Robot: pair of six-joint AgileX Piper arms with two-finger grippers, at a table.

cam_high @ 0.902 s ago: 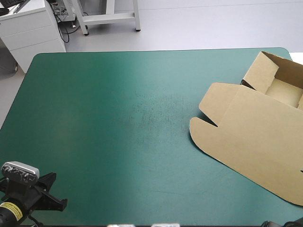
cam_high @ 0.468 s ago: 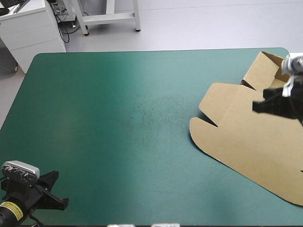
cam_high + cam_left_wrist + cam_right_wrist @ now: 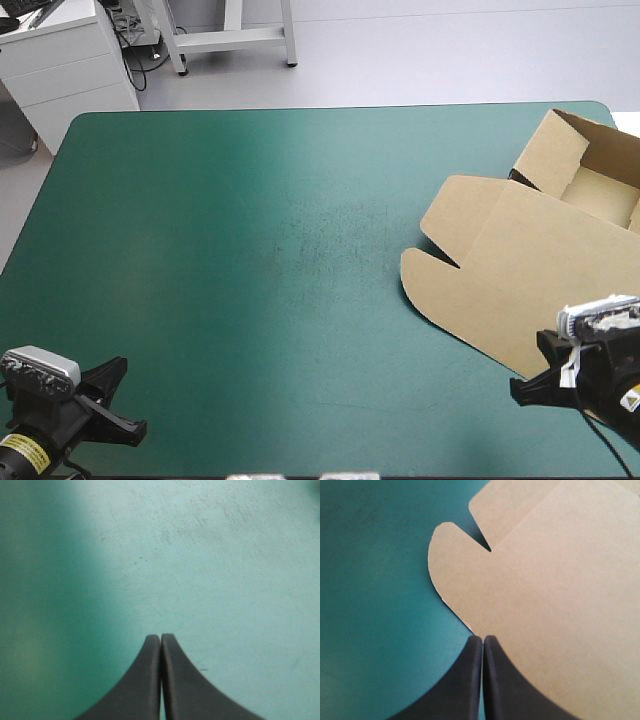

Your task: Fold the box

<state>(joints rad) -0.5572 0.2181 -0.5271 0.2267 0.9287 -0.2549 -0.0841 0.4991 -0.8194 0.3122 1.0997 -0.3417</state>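
The brown box (image 3: pixel 545 290) lies at the table's right side as an open tray with raised walls at the far right, its lid (image 3: pixel 555 585) flat toward the table's middle. My right gripper (image 3: pixel 482 639) is shut and empty, its tips over the lid's near rounded edge; in the high view that arm (image 3: pixel 590 375) sits at the near right corner. My left gripper (image 3: pixel 160 637) is shut with nothing in it, over bare teal-green cover; its arm (image 3: pixel 60 410) is at the near left corner, far from the box.
The teal-green table cover (image 3: pixel 260 260) stretches bare from the left edge to the box. A white cabinet (image 3: pixel 65 60) and a table frame (image 3: pixel 230 35) stand beyond the far edge.
The right arm appeared over the box's tray just before, then came down to the near right corner by the lid's edge. The left arm shifted slightly. The box has not moved.
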